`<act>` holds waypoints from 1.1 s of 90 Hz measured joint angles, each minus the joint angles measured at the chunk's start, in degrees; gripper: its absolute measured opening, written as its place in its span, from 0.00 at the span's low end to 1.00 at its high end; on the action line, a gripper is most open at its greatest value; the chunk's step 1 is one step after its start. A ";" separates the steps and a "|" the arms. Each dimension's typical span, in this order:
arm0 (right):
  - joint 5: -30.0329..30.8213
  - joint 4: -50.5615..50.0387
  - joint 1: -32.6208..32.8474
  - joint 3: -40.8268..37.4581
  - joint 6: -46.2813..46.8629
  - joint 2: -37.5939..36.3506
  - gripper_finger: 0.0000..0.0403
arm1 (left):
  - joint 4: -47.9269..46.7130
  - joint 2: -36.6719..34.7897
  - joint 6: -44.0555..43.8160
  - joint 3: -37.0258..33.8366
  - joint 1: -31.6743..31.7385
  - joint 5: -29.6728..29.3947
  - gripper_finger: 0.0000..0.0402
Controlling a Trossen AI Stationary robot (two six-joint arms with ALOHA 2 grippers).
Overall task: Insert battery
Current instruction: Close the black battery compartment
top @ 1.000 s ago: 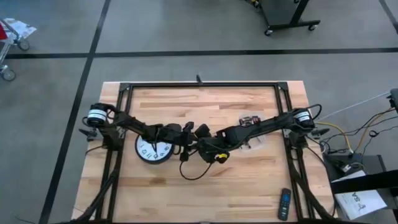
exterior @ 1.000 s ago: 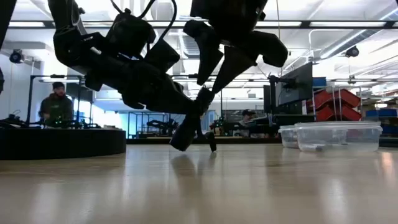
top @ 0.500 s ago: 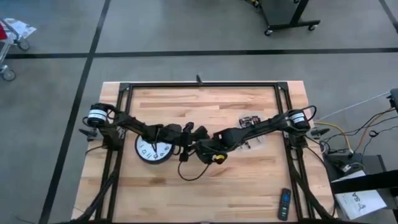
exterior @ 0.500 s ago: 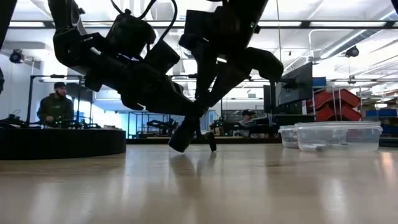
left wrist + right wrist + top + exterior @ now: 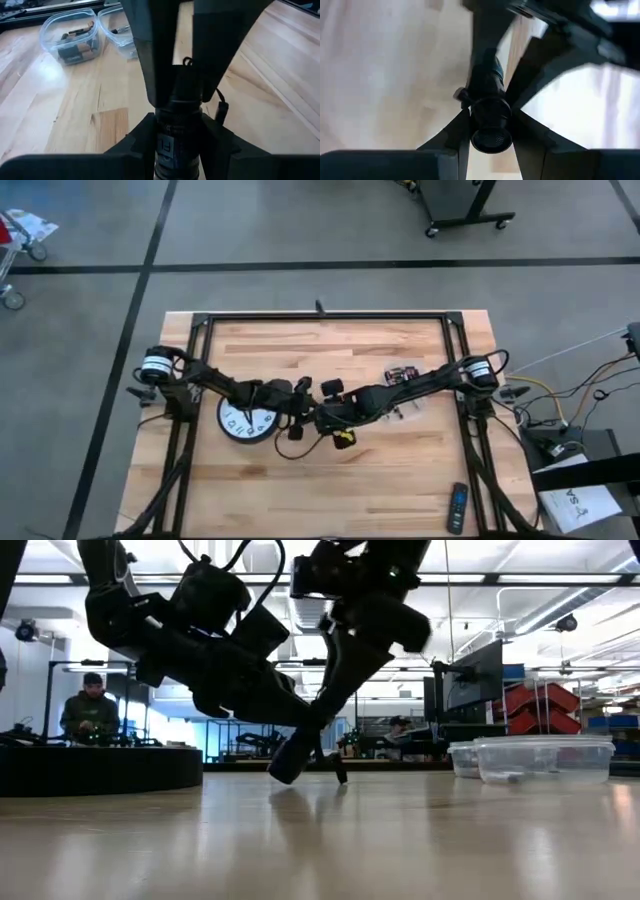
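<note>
Both arms are bunched up over the middle of the light wooden worktop (image 5: 330, 480). They're both hanging onto the same thing: a slim black cylindrical flashlight (image 5: 179, 112).

The left tool (image 5: 175, 145) has its two dark fingers clamped around the flashlight's barrel, which has some white lettering on it. The right tool (image 5: 489, 127) is pinched on the round end of that same flashlight, fingers snug on either side.

From table height, the flashlight (image 5: 300, 745) hangs tilted just above the wood, lower end close to the surface. Can't tell if it's actually touching.

From above, a round white clock face with black numerals (image 5: 247, 421) lies flat right under the left arm.

Two clear plastic tubs with loose batteries (image 5: 75, 37) sit side by side on the worktop, well off toward the right arm's side. A black remote control (image 5: 457, 508) lies near the worktop's front right corner. A person in a dark top (image 5: 88, 710) is way back in the room.
</note>
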 joint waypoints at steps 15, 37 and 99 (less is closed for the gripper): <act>-1.65 0.86 -0.04 -0.04 20.33 0.00 0.23 | -0.13 -0.01 0.17 -0.04 -0.02 0.40 0.22; -1.44 2.57 -0.23 -0.13 50.79 0.00 0.22 | -0.15 -0.02 0.20 -0.12 -0.09 0.44 0.22; -2.34 -18.21 -1.90 1.16 57.57 -10.78 0.33 | 0.66 -0.22 -1.13 0.05 -0.05 -1.71 0.22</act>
